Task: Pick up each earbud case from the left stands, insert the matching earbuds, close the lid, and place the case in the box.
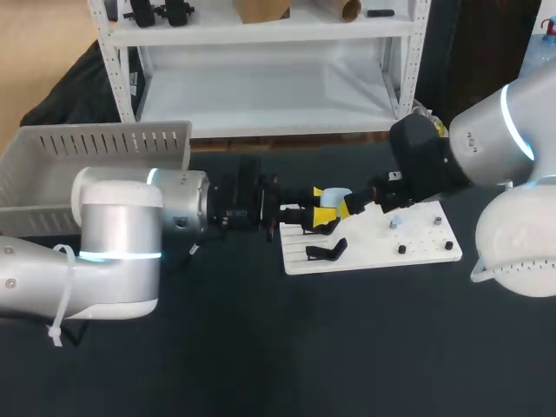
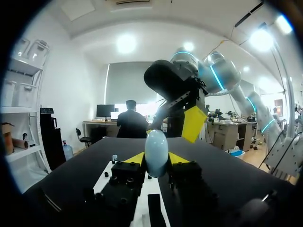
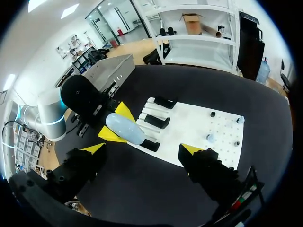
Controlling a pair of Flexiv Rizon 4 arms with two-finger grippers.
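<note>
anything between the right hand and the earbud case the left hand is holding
Nothing visible. The earbud case, clamped in the left hand, lies just ahead of the open right hand, with only open space between them.

Glossy smooth plastic earbud case (image 2: 156, 153); matt dark table (image 1: 347, 347); plastic box (image 1: 87, 148).

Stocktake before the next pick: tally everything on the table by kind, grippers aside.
pale blue egg-shaped plastic earbud case: 1
black plastic stands: 3
small dark or pale pieces on the board: 6
white slotted board: 1
grey perforated plastic box: 1
Total: 12
</note>
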